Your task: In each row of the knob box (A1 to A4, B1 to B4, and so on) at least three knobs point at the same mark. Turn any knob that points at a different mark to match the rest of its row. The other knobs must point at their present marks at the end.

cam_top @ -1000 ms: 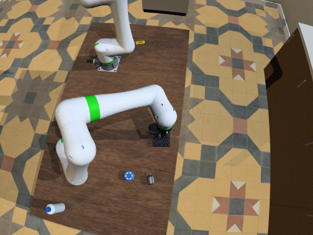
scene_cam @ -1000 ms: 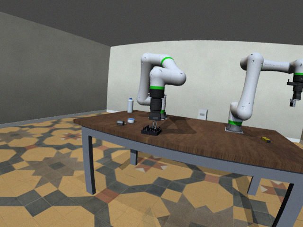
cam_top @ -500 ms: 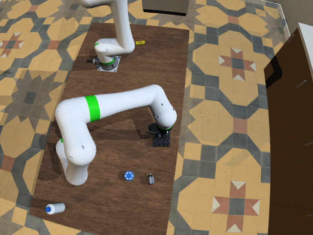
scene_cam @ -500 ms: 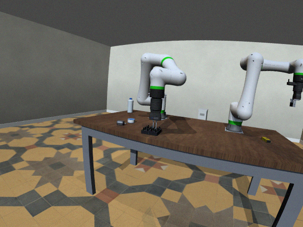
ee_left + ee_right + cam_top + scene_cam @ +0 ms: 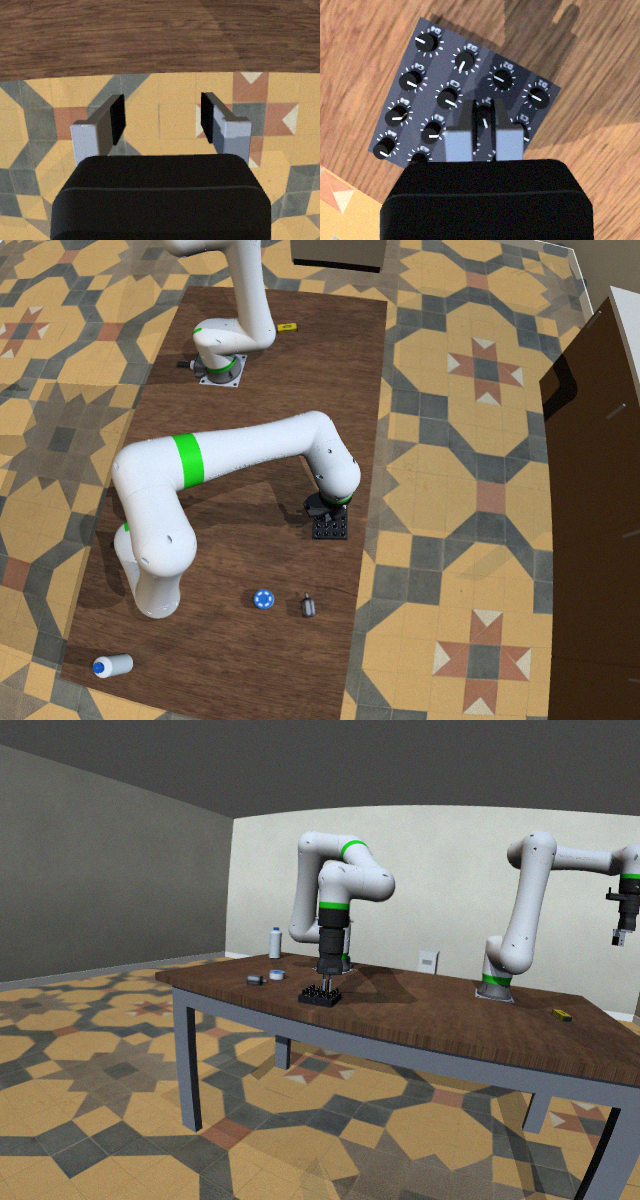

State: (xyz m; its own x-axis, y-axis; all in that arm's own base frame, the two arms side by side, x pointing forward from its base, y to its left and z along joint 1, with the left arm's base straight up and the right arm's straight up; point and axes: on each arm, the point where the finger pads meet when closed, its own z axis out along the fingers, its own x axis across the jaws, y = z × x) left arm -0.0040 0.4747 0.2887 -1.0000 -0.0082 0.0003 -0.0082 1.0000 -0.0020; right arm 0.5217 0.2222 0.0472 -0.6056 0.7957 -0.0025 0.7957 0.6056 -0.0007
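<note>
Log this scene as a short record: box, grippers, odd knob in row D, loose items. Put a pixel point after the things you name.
box: black knob box (image 5: 330, 537) (image 5: 315, 1002) (image 5: 437, 65), on table
right gripper (image 5: 329, 517) (image 5: 327, 990) (image 5: 483, 115): shut on knob C2 (image 5: 484, 111)
left gripper (image 5: 618, 938) (image 5: 162, 117): open, away from box
row D odd one: knob D3 (image 5: 464, 61)
loose items: bottle (image 5: 118, 664) (image 5: 275, 945), blue-and-white disc (image 5: 263, 599) (image 5: 277, 975), grey object (image 5: 308, 607) (image 5: 254, 980), yellow block (image 5: 286, 327) (image 5: 561, 1015)

Knob A1 (image 5: 492, 156) (mostly) hidden.

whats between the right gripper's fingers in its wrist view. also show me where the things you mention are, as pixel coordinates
One black knob (image 5: 484, 114) of the knob box (image 5: 436, 65) sits between the right gripper's fingers, seen in the right wrist view.
</note>
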